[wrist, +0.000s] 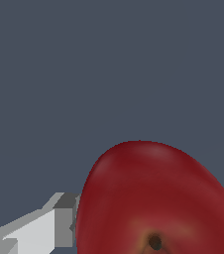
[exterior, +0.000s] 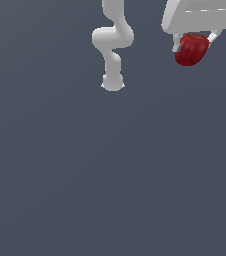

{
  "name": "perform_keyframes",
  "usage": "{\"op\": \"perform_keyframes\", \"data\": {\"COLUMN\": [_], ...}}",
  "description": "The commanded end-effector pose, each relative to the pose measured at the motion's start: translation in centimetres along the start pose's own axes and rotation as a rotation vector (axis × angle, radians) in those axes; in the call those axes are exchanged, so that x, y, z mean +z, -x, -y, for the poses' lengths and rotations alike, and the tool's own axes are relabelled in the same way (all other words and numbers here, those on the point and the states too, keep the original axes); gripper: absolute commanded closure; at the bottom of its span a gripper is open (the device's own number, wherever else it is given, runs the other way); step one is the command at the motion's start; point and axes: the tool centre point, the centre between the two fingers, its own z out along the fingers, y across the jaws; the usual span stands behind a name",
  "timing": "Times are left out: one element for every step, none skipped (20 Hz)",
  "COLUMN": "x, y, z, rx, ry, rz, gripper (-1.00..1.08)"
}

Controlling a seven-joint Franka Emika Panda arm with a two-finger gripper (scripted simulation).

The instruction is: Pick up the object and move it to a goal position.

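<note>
Near the upper corner at the exterior view's right, the object (exterior: 191, 49) hangs under the white gripper (exterior: 192, 42), held between the two fingers (exterior: 176, 45), one showing on each flank. Jaws are clamped on the object; contact looks to be at its widest part.

Object: small, glossy, dark red, rounded and faintly lobed, apple-like. Wrist view shows it close up (wrist: 156, 198), with a small dark dimple facing the camera and a pale grey finger (wrist: 59, 218) pressed against one side. Opposite finger barely visible at the frame edge.

Arm (exterior: 112, 42) stands near the top middle of the exterior view, its base well apart from the held object. Surrounding surface is a plain grey-blue ground; whether the object is lifted clear of it cannot be read for certain, though nothing appears to touch its underside.

Handling, as a judgement:
- Likely light and stiff; should not deform under the grip.
- Gloss and curvature suggest a slippery surface; it could roll or pivot between flat pads.
- Best hold is across the broad middle, as it sits now.

No goal marker shows in either view.
</note>
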Motion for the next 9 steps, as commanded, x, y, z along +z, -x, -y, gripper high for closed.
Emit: {"op": "perform_keyframes", "data": {"x": [-0.9, -1.12, -1.31, -1.47, -1.6, -1.7, -1.77, -1.81, -1.82], "y": [-0.2, -0.26, -0.31, -0.36, -0.39, -0.42, -0.44, -0.46, -0.46], "z": [0.47, 0.6, 0.72, 0.82, 0.9, 0.96, 1.0, 1.02, 1.03], "rx": [0.001, 0.001, 0.001, 0.001, 0.001, 0.001, 0.001, 0.001, 0.001], "ry": [0.0, 0.0, 0.0, 0.0, 0.0, 0.0, 0.0, 0.0, 0.0], "rz": [-0.002, -0.002, -0.002, -0.002, -0.002, -0.002, -0.002, -0.002, -0.002], "gripper": [1.08, 1.08, 1.08, 1.08, 1.08, 1.08, 1.08, 1.08, 1.08]}}
